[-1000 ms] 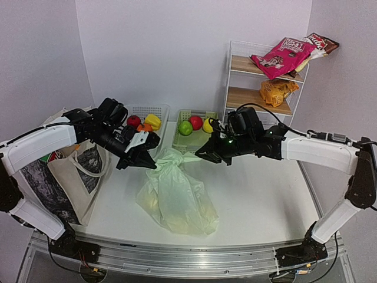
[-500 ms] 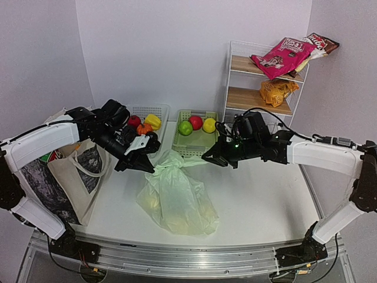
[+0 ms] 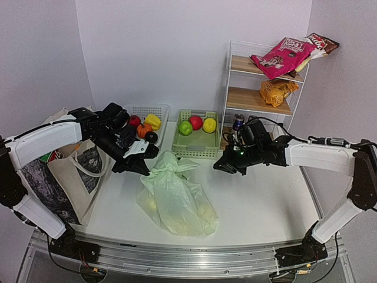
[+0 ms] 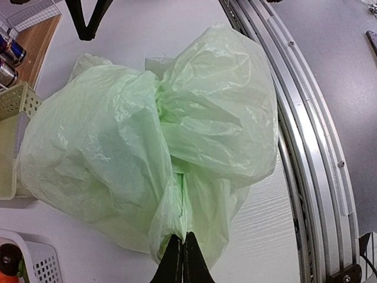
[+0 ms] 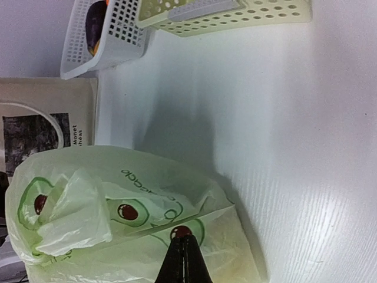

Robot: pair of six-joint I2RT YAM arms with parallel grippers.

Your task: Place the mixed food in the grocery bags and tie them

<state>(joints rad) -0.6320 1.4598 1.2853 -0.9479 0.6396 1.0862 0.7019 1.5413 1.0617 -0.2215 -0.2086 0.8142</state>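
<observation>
- Two grippers, each with its fingers pressed together
- Left gripper [image 4: 181,243]: the tips meet a fold at the edge of the plastic bag [image 4: 147,135]; whether film is pinched between them cannot be told
- Right gripper [image 3: 222,167]: holds nothing; it hangs low over the table [image 3: 265,200], to the right of the bag and apart from it, tips aimed toward it
- Plastic bag: pale green, printed with avocados, lying on the table between the two grippers; its top is bunched into a twist [image 3: 169,160], and yellowish shapes show through the film at its near end
- Tote [image 3: 68,177]: beige with a black-and-white panel, at the table's left edge under the left arm, a handle loop lying on its front
- White basket [image 3: 160,108] and green basket [image 3: 197,152]: side by side behind the bag, each holding round fruit
- Can [image 3: 238,122]: upright, just right of the green basket, behind the right gripper
- Shelf [image 3: 259,97]: at back right; a pink packet [image 3: 281,56] on the upper board, an orange packet [image 3: 275,89] on the board below
</observation>
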